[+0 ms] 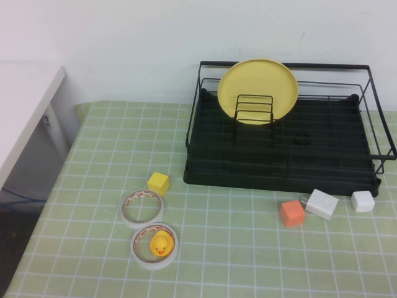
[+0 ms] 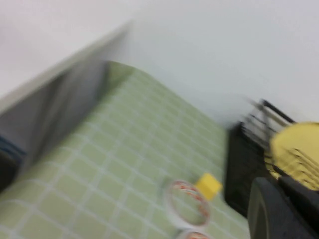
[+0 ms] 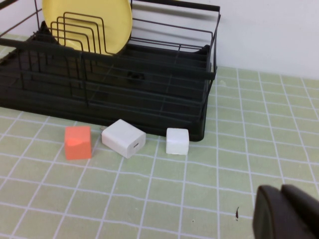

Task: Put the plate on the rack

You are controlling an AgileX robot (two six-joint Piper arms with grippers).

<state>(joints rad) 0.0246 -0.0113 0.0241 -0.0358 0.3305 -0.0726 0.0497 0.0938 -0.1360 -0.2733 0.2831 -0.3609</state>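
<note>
Standing upright in the rack near the table's far edge, the plate leans behind the wire dividers. Left gripper and right gripper hover above the table, fingers closed, empty.

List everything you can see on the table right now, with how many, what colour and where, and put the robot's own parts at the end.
plate: one, pale yellow, standing on edge in the rack behind the wire dividers
rack: one, black wire, far right part of the table
tape rolls: two, white, near left of the rack, one behind the other
rubber duck: one, yellow, inside the nearer tape roll
yellow cube: one, beside the farther tape roll
orange cube: one, in front of the rack
white blocks: two, in front of the rack, right of the orange cube
left gripper: black, shut, empty, above the table's left side
right gripper: black, shut, empty, above the table in front of the rack
</note>
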